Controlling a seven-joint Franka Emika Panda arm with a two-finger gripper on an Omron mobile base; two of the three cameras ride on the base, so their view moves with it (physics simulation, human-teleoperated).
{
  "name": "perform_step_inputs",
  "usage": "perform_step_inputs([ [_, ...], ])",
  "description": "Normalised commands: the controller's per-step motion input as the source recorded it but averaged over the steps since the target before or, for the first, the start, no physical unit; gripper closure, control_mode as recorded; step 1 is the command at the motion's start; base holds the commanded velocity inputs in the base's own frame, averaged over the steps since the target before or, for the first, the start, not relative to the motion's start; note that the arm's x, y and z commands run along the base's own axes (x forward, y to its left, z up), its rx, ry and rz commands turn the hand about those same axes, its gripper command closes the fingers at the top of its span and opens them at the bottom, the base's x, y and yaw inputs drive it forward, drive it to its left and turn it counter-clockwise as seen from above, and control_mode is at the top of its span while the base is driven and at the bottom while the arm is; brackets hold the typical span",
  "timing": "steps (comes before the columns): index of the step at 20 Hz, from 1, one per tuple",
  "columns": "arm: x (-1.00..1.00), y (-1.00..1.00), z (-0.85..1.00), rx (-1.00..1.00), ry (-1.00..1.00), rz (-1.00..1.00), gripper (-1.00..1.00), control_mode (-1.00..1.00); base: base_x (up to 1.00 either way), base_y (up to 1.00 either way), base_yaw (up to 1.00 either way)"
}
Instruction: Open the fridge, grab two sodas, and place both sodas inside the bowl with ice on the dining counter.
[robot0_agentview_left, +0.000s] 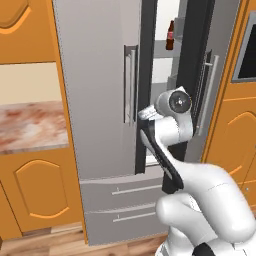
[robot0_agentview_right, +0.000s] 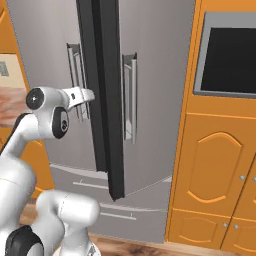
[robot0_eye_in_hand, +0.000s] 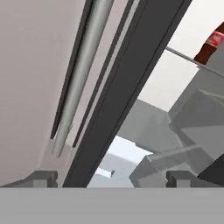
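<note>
The grey fridge (robot0_agentview_left: 95, 75) stands in front of me with its right door (robot0_agentview_left: 222, 45) swung partly out, leaving a gap beside the black centre strip (robot0_agentview_right: 107, 100). Through that gap a dark-brown soda bottle with a red label (robot0_agentview_left: 170, 36) stands on an upper grey shelf; its label (robot0_eye_in_hand: 211, 43) also shows at the upper right of the hand view. My gripper (robot0_eye_in_hand: 111, 178) is open with nothing between its fingers, at the gap just right of the left door's bar handle (robot0_eye_in_hand: 76, 87). My hand (robot0_agentview_right: 80, 95) sits level with the handle's lower part. The bowl and the dining counter are out of view.
Orange cabinets flank the fridge. A marbled wall counter (robot0_agentview_left: 30, 125) lies to the left, and a black built-in oven window (robot0_agentview_right: 230, 55) sits to the right. Two grey drawers (robot0_agentview_left: 125, 200) run along the fridge's bottom above the wooden floor.
</note>
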Motion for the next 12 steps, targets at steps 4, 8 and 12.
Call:
perform_step_inputs([
  [4, 0.89, 0.04, 0.00, -0.12, 0.20, -0.23, -1.00, -1.00, 0.00, 0.00, 0.00],
  [8, 0.80, 0.00, 0.00, -0.10, 0.20, -0.24, -1.00, -1.00, 0.00, 0.00, 0.00],
  [12, 0.59, -0.08, -0.02, -0.06, 0.19, -0.18, -1.00, -1.00, 0.00, 0.00, 0.00],
])
